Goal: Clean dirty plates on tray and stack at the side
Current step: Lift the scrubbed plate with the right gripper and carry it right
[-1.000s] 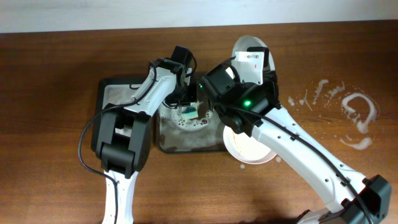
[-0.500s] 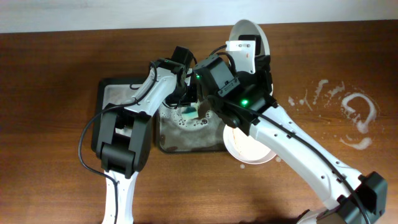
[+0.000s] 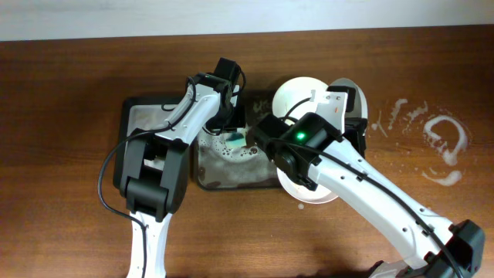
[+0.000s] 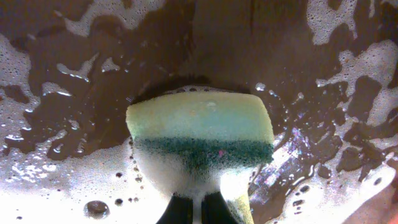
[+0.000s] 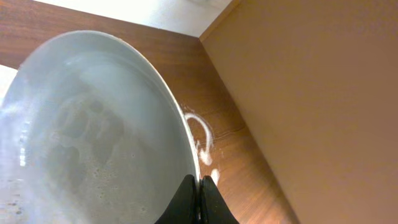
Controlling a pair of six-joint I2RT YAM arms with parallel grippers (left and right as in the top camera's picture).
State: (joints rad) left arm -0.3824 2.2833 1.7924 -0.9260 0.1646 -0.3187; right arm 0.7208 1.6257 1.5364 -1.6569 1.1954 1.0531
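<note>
A white plate (image 3: 297, 96) hangs tilted above the table well to the right of the tray, partly hidden by my right wrist. In the right wrist view my right gripper (image 5: 200, 186) is shut on this plate's (image 5: 93, 130) rim, and a wet film covers its face. Another white plate (image 3: 301, 188) lies on the table right of the tray, under my right arm. The dark tray (image 3: 208, 179) holds white foam. My left gripper (image 4: 200, 210) is shut on a yellow-green sponge (image 4: 200, 134), which presses on the foamy tray floor (image 4: 74, 81); overhead, the sponge (image 3: 234, 140) sits right of the tray's middle.
The dark tray's left part lies under my left arm. White foam smears (image 3: 441, 143) mark the wooden table at the far right. The table's back edge meets a pale wall (image 3: 231, 15).
My right gripper has brought the plate forward from the back edge, still tilted. The left arm and sponge have stayed put.
</note>
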